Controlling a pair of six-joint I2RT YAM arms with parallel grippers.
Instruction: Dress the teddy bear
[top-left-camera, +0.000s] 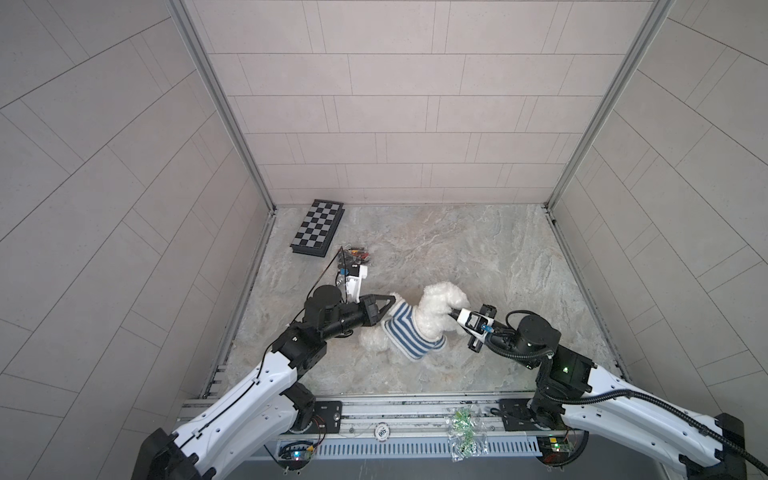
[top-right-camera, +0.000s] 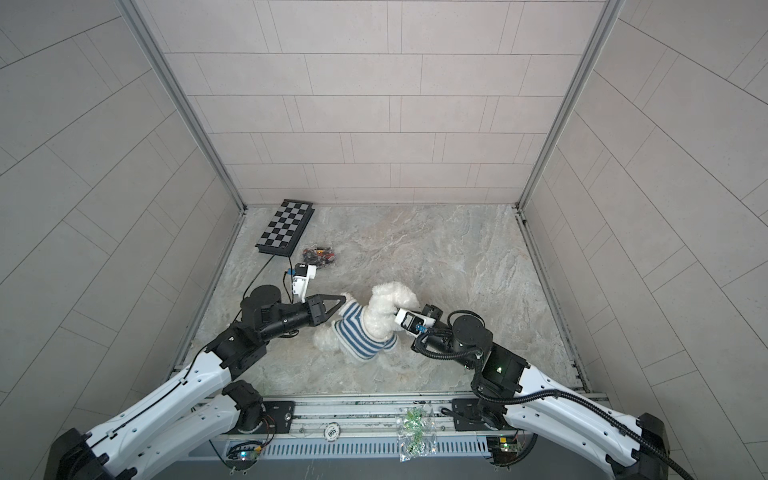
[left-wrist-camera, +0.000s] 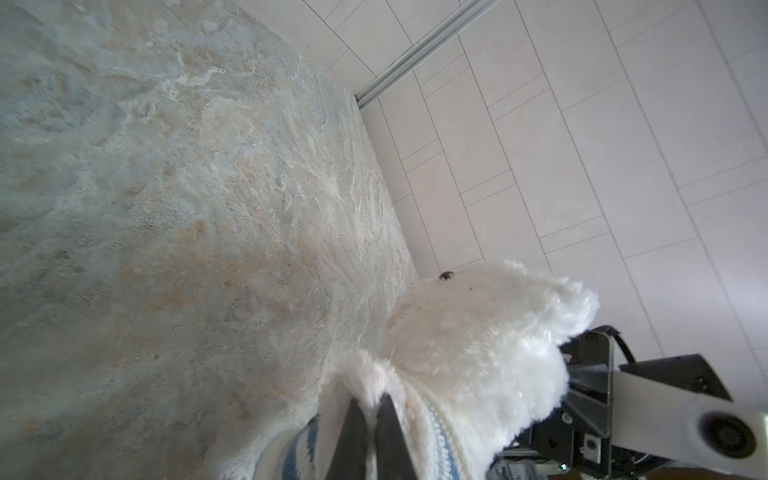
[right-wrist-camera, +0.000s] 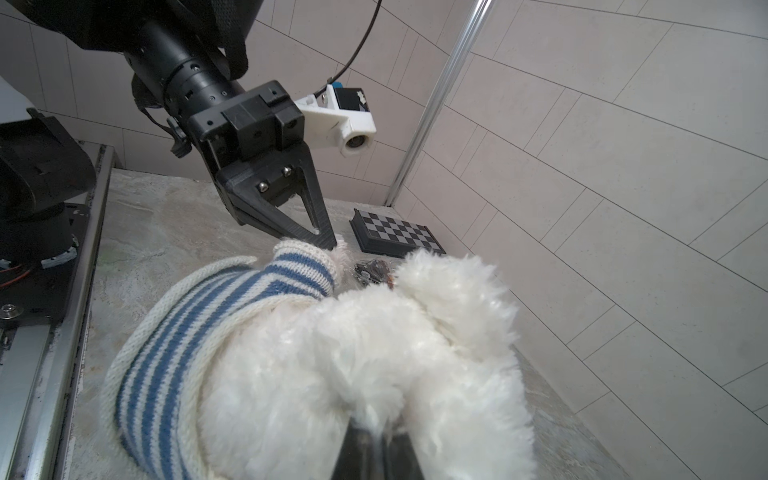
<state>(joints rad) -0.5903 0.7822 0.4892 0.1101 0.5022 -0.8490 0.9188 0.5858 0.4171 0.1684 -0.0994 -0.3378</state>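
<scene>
Far-left corner: a folded black-and-grey chequered game board (top-left-camera: 318, 228) lies flat on the mottled grey stone-look bench (top-left-camera: 478, 257), close to the back wall.
Beside the board: a small heap of dark little pieces with red and orange bits (top-left-camera: 355, 257), just nearer the front than the board; too small to identify.
Left fingers (right-wrist-camera: 320, 218): black and pointed, pressed together at their tips on the fluffy paw that pokes out of a sleeve cuff; the left wrist view shows white fur caught between them (left-wrist-camera: 353, 436).
Knitted jumper (top-left-camera: 405, 332): blue and cream stripes with cream ribbed edges. It sits around the toy's body, and one sleeve stretches out towards the left fingers.
Teddy bear (top-left-camera: 436, 303): fluffy white plush, at the middle of the bench and between the two arms in both top views (top-right-camera: 388, 299). The head lies toward the back wall; a white leg sticks out below the jumper on the left. A small dark nose shows in the left wrist view (left-wrist-camera: 446, 275).
Right fingers (right-wrist-camera: 357, 453): closed and pinching a tuft of white fur on the bear's right side, by the head.
Front rail: a clear plastic bag of small green pieces (top-left-camera: 463, 432), well apart from the bear.
</scene>
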